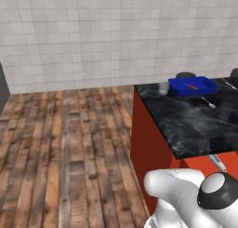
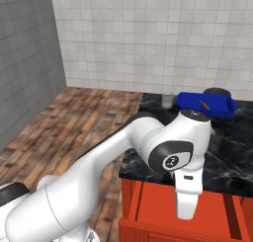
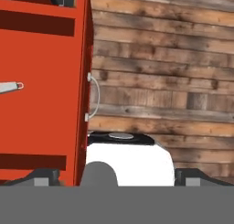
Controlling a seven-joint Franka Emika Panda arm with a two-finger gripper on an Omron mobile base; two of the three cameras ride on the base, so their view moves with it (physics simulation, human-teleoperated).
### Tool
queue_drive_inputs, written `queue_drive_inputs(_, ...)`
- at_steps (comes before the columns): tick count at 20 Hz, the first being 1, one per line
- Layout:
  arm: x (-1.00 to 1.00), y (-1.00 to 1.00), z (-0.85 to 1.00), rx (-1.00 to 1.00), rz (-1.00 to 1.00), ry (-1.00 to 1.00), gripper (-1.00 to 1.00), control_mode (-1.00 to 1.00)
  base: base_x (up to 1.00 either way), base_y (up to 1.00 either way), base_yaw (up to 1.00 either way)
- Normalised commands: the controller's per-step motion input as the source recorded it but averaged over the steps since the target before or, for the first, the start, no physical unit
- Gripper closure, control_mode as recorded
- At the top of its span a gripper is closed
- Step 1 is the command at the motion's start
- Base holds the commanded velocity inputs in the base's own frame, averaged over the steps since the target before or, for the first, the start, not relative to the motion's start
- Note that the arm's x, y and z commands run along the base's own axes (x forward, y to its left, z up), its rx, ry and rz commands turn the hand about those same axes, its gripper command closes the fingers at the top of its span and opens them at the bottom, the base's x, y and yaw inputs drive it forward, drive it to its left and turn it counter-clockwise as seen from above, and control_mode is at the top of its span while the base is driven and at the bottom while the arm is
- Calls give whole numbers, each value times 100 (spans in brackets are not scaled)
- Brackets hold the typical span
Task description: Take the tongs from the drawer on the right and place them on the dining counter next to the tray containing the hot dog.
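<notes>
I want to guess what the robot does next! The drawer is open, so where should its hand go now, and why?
Probably sideways over the drawer, toward the tongs. In the hand view the tongs lie inside it at the far left edge, while the open gripper points mostly at the floor beside the drawer front. It likely needs to center over them before lowering.

My left base view looks forward and down from behind the arm, the counter (image 1: 195,120) at the right of the frame. My right base view sees that same counter (image 2: 232,157) lower right, with the blue tray (image 2: 205,103) shared by both (image 1: 193,86). My hand view looks close down onto the open drawer (image 3: 43,90) and floor (image 3: 164,81).
</notes>
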Motion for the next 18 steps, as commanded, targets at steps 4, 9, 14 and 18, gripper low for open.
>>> queue_drive_inputs(4,21,9,-24,0,0,-1,-100,-100,0,0,0)
queue_drive_inputs(9,33,9,-19,0,6,1,-100,-100,0,0,0)
queue_drive_inputs(14,29,7,-20,0,11,6,-100,-100,0,0,0)
queue_drive_inputs(18,9,8,-29,0,5,-1,-100,-100,0,0,0)
